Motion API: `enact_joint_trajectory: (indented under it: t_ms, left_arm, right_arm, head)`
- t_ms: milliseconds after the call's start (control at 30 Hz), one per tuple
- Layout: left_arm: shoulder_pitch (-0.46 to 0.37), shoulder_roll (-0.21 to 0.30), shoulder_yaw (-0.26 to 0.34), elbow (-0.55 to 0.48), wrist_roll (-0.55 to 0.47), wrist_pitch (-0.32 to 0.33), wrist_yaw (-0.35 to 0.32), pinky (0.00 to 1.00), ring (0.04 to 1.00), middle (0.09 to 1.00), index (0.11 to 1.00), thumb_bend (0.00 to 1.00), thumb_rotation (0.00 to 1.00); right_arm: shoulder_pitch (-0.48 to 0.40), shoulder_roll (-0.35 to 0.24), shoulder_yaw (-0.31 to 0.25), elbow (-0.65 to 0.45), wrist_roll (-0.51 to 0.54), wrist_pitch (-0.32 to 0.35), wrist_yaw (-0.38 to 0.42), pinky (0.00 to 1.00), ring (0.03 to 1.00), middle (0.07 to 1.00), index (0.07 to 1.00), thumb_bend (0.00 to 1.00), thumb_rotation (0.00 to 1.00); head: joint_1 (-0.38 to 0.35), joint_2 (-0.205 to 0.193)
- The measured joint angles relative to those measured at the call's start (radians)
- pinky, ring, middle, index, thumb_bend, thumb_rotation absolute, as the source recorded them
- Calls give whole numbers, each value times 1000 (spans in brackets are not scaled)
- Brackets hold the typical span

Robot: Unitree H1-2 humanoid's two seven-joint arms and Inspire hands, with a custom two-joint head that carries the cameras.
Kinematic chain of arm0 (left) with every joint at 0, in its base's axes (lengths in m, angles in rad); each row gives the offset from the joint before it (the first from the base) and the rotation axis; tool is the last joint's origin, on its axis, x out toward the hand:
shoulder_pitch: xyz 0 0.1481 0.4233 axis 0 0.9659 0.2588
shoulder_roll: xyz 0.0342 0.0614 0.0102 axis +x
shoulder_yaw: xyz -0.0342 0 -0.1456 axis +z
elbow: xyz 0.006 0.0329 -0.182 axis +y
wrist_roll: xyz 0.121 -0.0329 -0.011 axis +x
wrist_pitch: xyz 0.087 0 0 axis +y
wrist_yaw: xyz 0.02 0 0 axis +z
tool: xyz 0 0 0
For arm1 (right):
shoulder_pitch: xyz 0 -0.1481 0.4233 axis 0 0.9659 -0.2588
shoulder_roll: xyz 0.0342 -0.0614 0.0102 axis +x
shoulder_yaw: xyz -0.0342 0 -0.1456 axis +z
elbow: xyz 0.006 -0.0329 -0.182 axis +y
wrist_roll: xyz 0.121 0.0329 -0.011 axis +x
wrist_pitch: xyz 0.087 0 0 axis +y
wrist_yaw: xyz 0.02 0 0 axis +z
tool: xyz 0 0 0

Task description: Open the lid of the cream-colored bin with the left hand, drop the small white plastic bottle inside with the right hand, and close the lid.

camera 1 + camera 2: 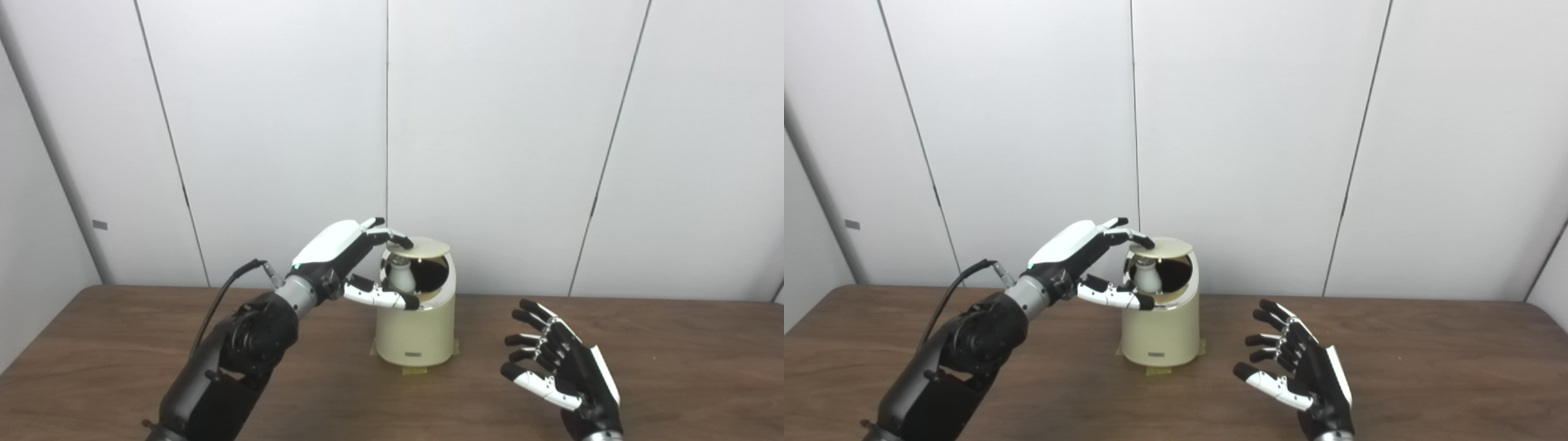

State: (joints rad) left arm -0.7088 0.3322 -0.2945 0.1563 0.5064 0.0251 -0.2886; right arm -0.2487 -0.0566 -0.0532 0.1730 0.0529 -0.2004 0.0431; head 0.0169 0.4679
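The cream-colored bin (416, 331) stands at the middle of the wooden table. Its round lid (425, 247) is raised, tilted above the dark opening. The small white plastic bottle (401, 275) sits inside the bin, seen through the opening. My left hand (343, 251) is at the bin's upper left. Its fingers lie on the lid's left edge and its thumb reaches across the front rim below. My right hand (563, 367) is open and empty, fingers spread, low over the table to the right of the bin.
Yellow tape (413, 370) shows under the bin's base. The brown table (674, 367) runs to a white panelled wall close behind the bin. A black cable (226, 288) loops off my left forearm.
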Motion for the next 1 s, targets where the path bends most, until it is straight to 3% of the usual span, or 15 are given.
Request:
enact_joint_trajectory:
  t_ms: [200,1000]
  left_arm:
    - [0,1,-27,1,54,-32,4,1000,1000,848,807,981,504]
    - [22,14,-37,-84,123,-41,-68,1000,1000,836,809,955,482]
  right_arm:
    - [0,1,5,-13,-1,5,0,512,622,786,801,871,264]
    - [0,2,11,-34,-1,39,-1,491,600,788,801,886,267]
  head:
    - [-2,2]
    - [0,26]
